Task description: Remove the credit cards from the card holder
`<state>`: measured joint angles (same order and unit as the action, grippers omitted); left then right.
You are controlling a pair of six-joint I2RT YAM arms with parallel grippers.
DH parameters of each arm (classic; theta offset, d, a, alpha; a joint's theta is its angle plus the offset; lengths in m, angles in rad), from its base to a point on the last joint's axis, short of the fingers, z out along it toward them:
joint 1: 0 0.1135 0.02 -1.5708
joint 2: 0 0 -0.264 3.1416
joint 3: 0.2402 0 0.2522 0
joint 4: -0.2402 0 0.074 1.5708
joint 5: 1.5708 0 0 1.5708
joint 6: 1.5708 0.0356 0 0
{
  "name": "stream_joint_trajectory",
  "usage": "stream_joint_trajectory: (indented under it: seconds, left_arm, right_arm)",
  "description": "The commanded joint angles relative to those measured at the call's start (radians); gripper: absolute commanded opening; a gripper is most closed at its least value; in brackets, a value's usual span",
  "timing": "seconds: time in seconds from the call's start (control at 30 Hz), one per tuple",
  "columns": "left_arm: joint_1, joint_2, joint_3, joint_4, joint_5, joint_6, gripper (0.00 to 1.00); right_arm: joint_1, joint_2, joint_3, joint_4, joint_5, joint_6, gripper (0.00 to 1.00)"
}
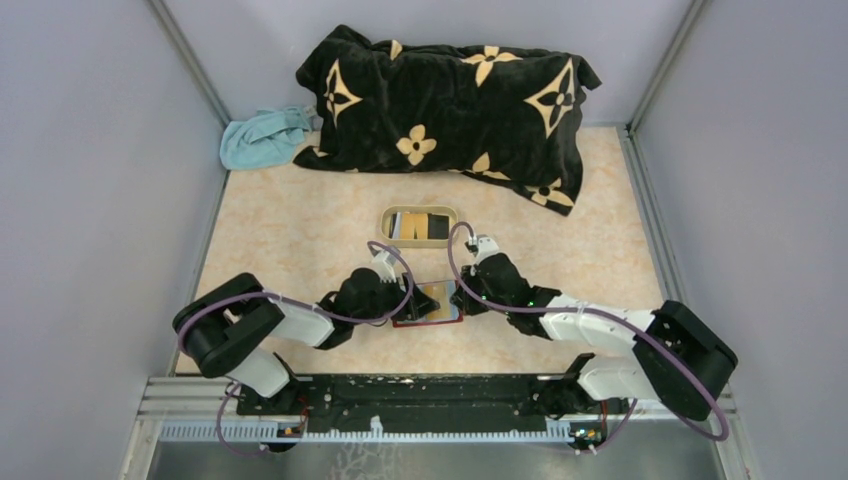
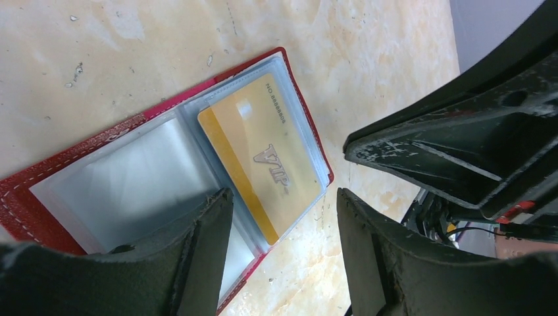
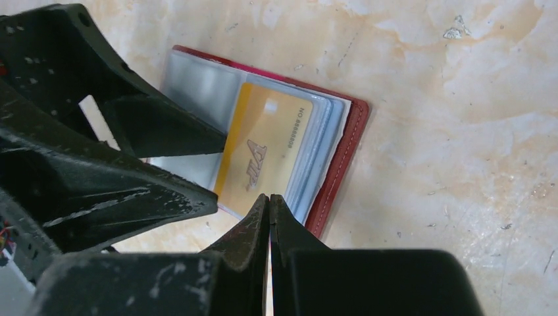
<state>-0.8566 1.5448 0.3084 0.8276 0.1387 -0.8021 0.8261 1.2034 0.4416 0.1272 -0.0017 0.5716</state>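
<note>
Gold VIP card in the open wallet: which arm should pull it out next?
Right, probably: the right gripper, shut, sits at the edge of the gold card, while the left gripper hangs open over the card holder.

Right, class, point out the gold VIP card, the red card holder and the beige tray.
gold VIP card (image 2: 270, 158): left wrist view, middle of its face.
card holder (image 3: 343, 155): right wrist view, red outer edge.
beige tray (image 1: 384, 226): top external view, left rim.
</note>
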Motion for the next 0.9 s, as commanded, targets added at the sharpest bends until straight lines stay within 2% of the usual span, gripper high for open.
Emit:
stream_joint_trajectory:
  seconds: [0.0, 0.3, 0.5, 0.7, 0.87]
  left_arm:
    - [0.001, 0.014, -0.021, 0.042, -0.006, -0.008, 0.66]
    - [0.004, 0.038, -0.021, 0.089, 0.003, -0.016, 0.64]
    - [0.005, 0.048, -0.036, 0.147, 0.010, -0.042, 0.54]
    - [0.006, -0.009, -0.048, 0.099, -0.031, -0.042, 0.34]
    - [0.009, -0.032, -0.063, 0.074, -0.062, -0.033, 0.09]
  right_arm:
    - [-0.002, 0.089, 0.041, 0.067, 0.000, -0.016, 0.00]
    - [-0.003, 0.200, -0.012, 0.186, -0.055, 0.022, 0.00]
    - [-0.003, 0.205, -0.044, 0.212, -0.065, 0.033, 0.00]
    - [-0.003, 0.222, -0.054, 0.235, -0.074, 0.040, 0.00]
    - [-0.002, 0.234, -0.052, 0.239, -0.087, 0.041, 0.00]
